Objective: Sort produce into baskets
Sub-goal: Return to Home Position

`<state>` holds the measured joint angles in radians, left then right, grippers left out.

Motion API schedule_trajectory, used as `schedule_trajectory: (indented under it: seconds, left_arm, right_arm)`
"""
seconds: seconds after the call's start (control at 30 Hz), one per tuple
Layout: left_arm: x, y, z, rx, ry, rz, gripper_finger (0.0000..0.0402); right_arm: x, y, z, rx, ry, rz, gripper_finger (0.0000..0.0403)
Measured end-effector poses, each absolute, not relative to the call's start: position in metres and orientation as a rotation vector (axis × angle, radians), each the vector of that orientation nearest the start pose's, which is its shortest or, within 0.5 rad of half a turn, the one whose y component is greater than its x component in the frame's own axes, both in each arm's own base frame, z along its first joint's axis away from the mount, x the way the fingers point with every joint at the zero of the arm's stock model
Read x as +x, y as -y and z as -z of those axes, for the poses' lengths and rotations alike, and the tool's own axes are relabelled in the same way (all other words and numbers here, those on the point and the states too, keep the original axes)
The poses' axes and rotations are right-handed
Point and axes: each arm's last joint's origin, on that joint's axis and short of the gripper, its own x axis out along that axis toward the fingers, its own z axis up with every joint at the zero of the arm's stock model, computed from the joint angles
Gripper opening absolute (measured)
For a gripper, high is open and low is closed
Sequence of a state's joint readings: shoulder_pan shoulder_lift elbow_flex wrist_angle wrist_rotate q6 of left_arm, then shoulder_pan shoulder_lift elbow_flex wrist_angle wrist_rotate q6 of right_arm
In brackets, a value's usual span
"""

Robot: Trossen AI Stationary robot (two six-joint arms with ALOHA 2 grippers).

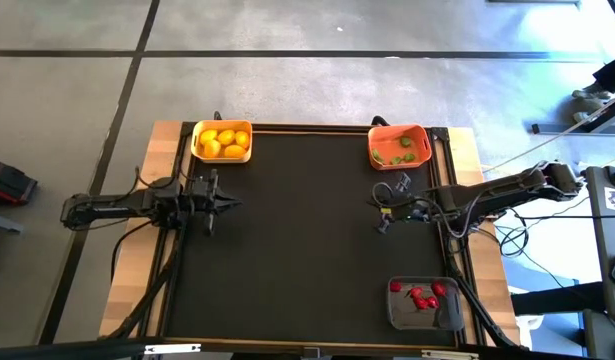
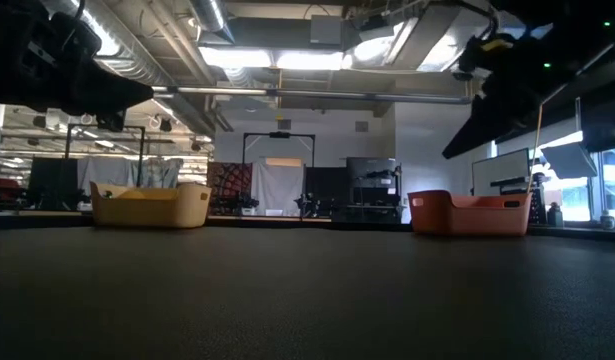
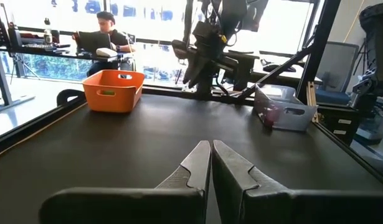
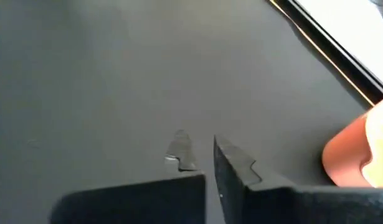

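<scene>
The yellow-orange basket (image 1: 222,141) at the far left holds yellow lemon-like pieces (image 1: 225,140). Green pieces (image 1: 402,156) lie in the orange-red basket (image 1: 399,146) at the far right. Small red pieces (image 1: 421,296) lie in the dark grey basket (image 1: 425,304) at the near right. My left gripper (image 1: 235,203) hovers level at the table's left side, shut and holding nothing (image 3: 211,152). My right gripper (image 1: 377,212) hangs over bare table just near of the orange-red basket, tilted down, slightly open and holding nothing (image 4: 203,155).
The dark table top (image 1: 307,250) lies bare between the two arms. The orange-red basket's corner (image 4: 350,155) shows beside my right gripper. Beyond the table's edge a person (image 3: 107,31) sits at a desk, and cables (image 1: 457,225) trail along the right arm.
</scene>
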<state>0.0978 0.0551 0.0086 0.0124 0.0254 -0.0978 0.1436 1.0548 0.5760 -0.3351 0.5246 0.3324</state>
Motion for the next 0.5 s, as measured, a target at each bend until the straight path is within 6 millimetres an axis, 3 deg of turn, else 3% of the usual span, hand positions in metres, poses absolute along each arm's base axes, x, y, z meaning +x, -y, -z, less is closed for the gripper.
schedule_trajectory:
  seconds: [0.13,0.33,0.5]
  left_arm:
    - [0.1,-0.009,-0.163,-0.1,-0.031,-0.074,0.0014]
    - [0.1,-0.009,-0.163,-0.1,-0.031,-0.075,0.001]
    - [0.1,-0.009,-0.163,-0.101,-0.032,-0.076,0.0015]
  right_arm:
    - [0.186,-0.015,-0.206,0.045,-0.659,0.357,0.0014]
    - [0.168,-0.017,-0.203,0.088,-0.46,0.013,0.0011]
    - [0.156,-0.009,-0.198,0.104,-0.345,-0.084,0.0004]
